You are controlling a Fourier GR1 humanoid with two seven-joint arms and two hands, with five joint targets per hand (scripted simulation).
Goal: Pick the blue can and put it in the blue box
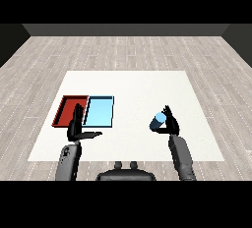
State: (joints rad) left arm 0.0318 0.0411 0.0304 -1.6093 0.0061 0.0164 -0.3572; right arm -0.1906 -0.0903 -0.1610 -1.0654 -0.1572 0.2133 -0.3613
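Note:
The blue can [158, 121] stands on the white table [133, 84] right of centre, tilted a little. My right hand [171, 122] is up against its right side, fingers fairly straight and pointing up, thumb reaching toward the can without curling round it. The light blue tray [100, 111] lies left of centre with nothing in it. My left hand [77, 127] hovers over the near edge of the trays, fingers straight and upward, thumb stretched out to the right, holding nothing.
A red tray [68, 110] lies directly left of the light blue tray, touching it, partly covered by my left hand. Bare white table stretches between the trays and the can. Wooden floor surrounds the table.

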